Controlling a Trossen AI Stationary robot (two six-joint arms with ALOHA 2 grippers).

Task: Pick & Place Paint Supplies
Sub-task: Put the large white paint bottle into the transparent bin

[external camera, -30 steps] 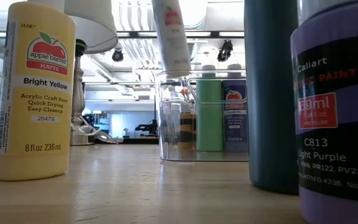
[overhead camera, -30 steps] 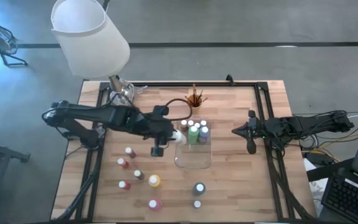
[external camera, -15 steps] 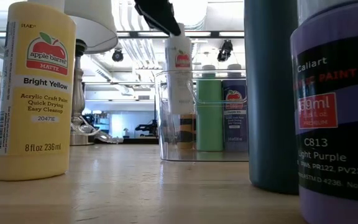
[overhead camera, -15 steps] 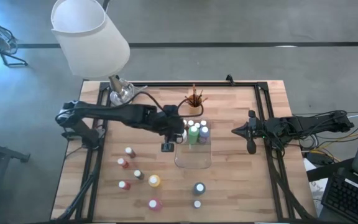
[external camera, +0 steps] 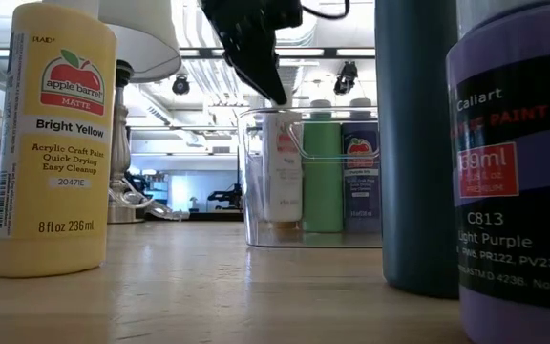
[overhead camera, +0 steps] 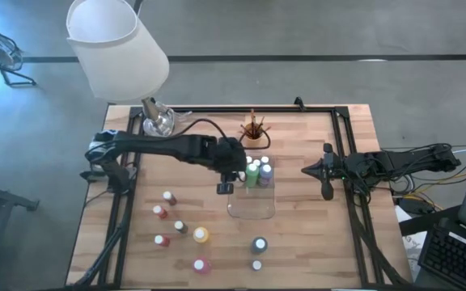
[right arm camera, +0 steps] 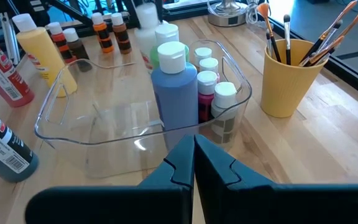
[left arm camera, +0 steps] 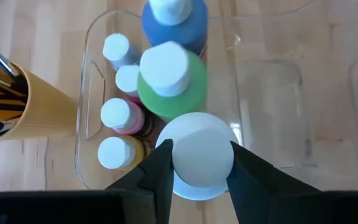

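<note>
A white paint bottle (external camera: 282,168) stands upright inside the clear tray (overhead camera: 253,206), at its far left corner beside the green bottle (overhead camera: 252,173) and the blue bottle (overhead camera: 265,171). My left gripper (left arm camera: 201,167) reaches in from the table's left and is shut on this bottle's top. Several small bottles (left arm camera: 115,116) stand in the tray's far end. Loose bottles stand on the near left of the table, among them a yellow one (overhead camera: 201,235) and a red one (overhead camera: 201,265). My right gripper (overhead camera: 328,173) waits shut at the table's right. My left gripper pinches the white bottle's round top (left arm camera: 199,148) between its two fingers (left arm camera: 161,167). They come from above, slanting down from the table's left. The bottle stays upright in the hold, its lower part inside the tray; whether its base touches the tray floor I cannot tell.
An orange cup (overhead camera: 254,139) with brushes stands just beyond the tray's far end. A lamp with a white shade (overhead camera: 116,48) is at the far left corner. A teal bottle (overhead camera: 259,245) and a small one (overhead camera: 256,265) stand near the front edge.
My left gripper has moved toward the table's right and far edge and down, carrying the white bottle. The bottle hung tilted above the tray's left wall a second ago; now it stands upright, sunk into the tray beside the green bottle.
</note>
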